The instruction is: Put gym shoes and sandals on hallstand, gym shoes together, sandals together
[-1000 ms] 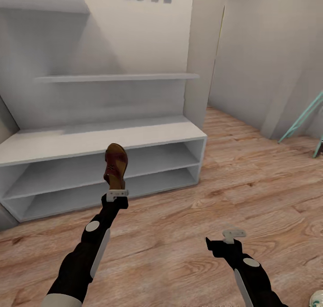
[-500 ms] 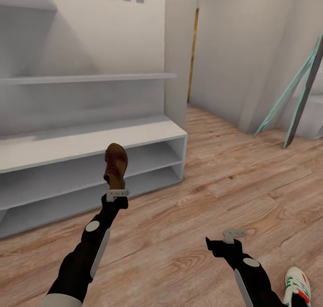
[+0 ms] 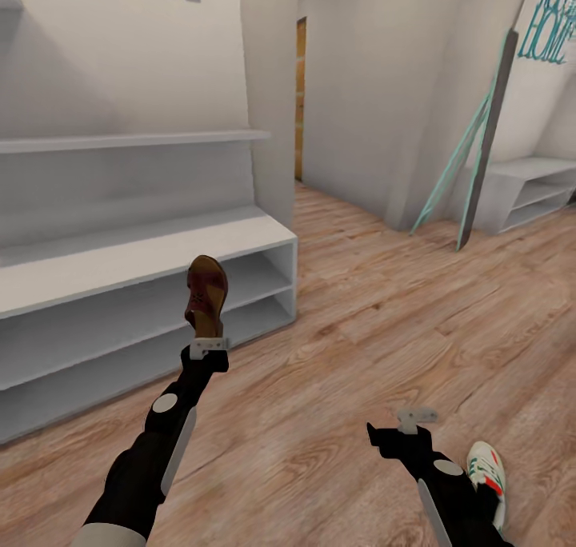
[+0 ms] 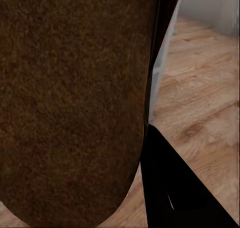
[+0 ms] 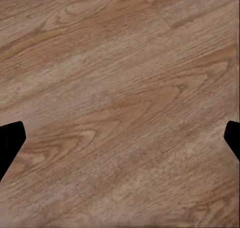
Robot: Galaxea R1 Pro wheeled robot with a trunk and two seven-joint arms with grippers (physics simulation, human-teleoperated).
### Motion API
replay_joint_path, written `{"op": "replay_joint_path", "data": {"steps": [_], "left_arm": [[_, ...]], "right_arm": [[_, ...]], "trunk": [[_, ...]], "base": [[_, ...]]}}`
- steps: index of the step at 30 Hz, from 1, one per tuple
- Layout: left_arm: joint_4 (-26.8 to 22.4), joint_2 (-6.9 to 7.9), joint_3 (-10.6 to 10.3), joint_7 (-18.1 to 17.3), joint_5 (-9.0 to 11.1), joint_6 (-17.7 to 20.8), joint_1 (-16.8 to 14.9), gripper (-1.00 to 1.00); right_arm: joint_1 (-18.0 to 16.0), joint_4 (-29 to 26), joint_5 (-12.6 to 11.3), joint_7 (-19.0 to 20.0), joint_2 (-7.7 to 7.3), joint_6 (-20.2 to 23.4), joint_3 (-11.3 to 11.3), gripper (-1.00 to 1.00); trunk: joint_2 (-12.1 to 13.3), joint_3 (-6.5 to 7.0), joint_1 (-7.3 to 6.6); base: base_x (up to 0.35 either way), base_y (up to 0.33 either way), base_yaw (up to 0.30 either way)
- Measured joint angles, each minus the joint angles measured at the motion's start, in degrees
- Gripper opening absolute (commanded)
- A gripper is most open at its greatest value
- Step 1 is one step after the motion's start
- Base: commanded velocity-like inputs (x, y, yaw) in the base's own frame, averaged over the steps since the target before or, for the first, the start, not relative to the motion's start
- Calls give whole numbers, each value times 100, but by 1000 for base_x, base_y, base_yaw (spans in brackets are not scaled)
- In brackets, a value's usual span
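My left gripper [image 3: 210,344] grips one sandal [image 3: 206,293] upright near hallstand [image 3: 144,253]; right gripper [image 3: 416,416] spread, empty. Next: grab gym shoe [image 3: 486,471].

So the camera has swung round to the right over the last second: the hallstand [image 3: 144,267] now sits further left in the head view, its far end cut off. A gym shoe [image 3: 486,475] that was barely peeking in at the bottom right corner is now in plain sight on the corridor floor [image 3: 360,331], and a second low white shelf unit [image 3: 528,191] beside a leaning mirror [image 3: 480,143] has come into view at the far right.
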Motion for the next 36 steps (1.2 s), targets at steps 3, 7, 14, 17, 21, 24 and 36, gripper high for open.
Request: {"op": "replay_joint_path", "data": {"steps": [3,7,14,17,21,24,36], "left_arm": [[-4,0,0,0,0,0,0,-100],[-4,0,0,0,0,0,0,-100],[-5,0,0,0,0,0,0,-100],[-8,0,0,0,0,0,0,-100],[-11,0,0,0,0,0,0,-100],[-14,0,0,0,0,7,0,-100],[-9,0,0,0,0,9,0,-100]], "right_arm": [[0,2,0,0,-1,0,0,100],[0,2,0,0,-2,0,0,100],[0,2,0,0,-2,0,-16,100],[0,2,-1,0,-2,0,-4,100],[0,3,-1,0,0,0,0,100],[0,5,-1,0,1,0,0,100],[0,5,0,0,0,0,-9,100]], "trunk": [[0,0,0],[0,0,0],[0,0,0],[0,0,0],[0,0,0],[0,0,0],[0,0,0]], "base": [[0,0,-293],[0,0,-293],[0,0,-293],[0,0,-293],[0,0,-293],[0,0,-293],[0,0,-293]]}}
